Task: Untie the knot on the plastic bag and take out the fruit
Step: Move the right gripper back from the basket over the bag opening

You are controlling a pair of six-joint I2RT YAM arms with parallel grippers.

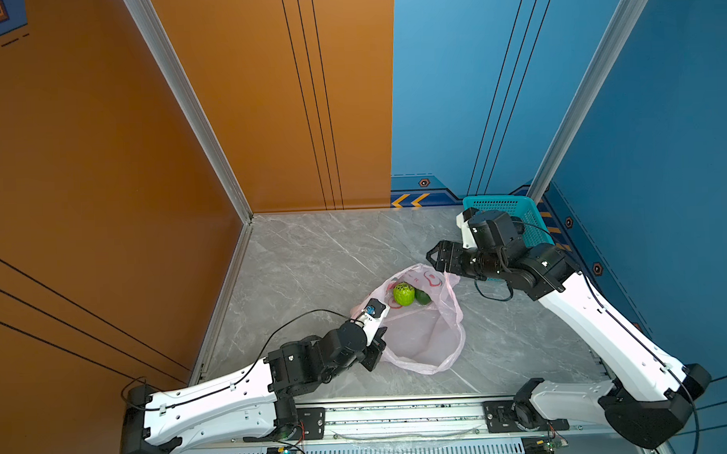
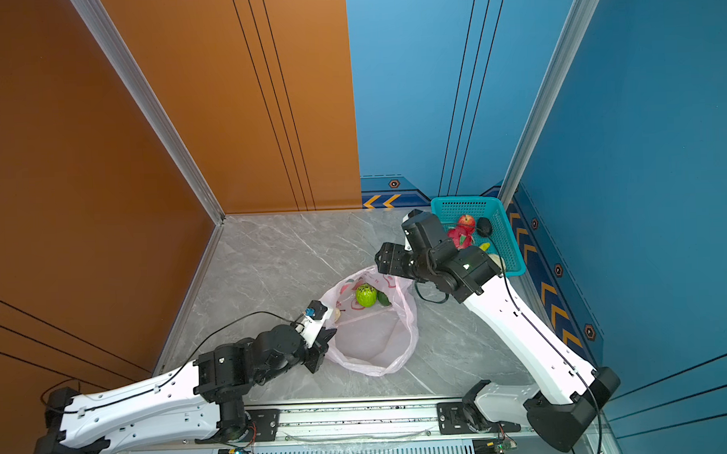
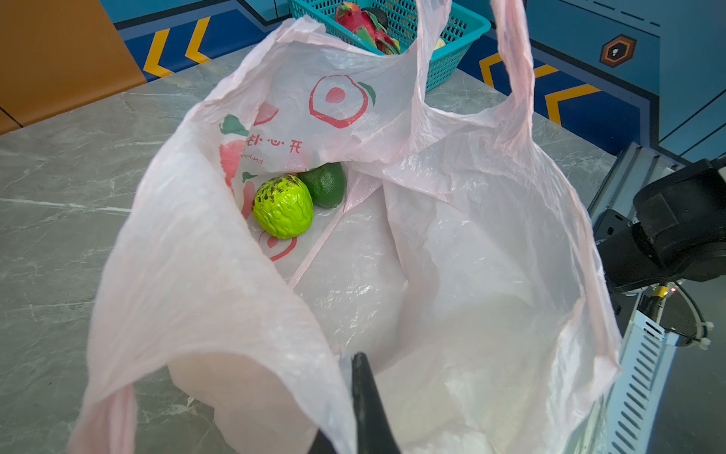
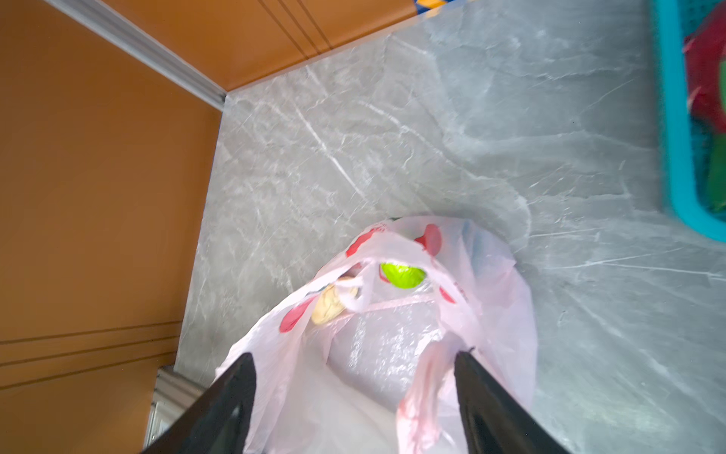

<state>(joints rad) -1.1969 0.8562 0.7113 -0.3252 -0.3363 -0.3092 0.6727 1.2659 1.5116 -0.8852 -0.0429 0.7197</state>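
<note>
Left gripper [image 1: 378,348] is clamped on the bag [image 1: 424,338] rim, mid-worktop [image 1: 313,259]. If thin plastic slips, the mouth may fall over the green fruit [image 1: 403,294] inside. Right gripper [image 1: 432,257], jaws apart, could snag a handle [image 3: 514,51].

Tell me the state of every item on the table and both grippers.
plastic bag: untied, mouth wide open
bumpy green fruit: inside the bag
dark green fruit: inside the bag, beside the bumpy one
cream fruit: inside the bag
basket: holds a dragon fruit, an apple and more
left gripper: jaws shut on the bag's rim
right gripper: jaws open, above the bag
</note>
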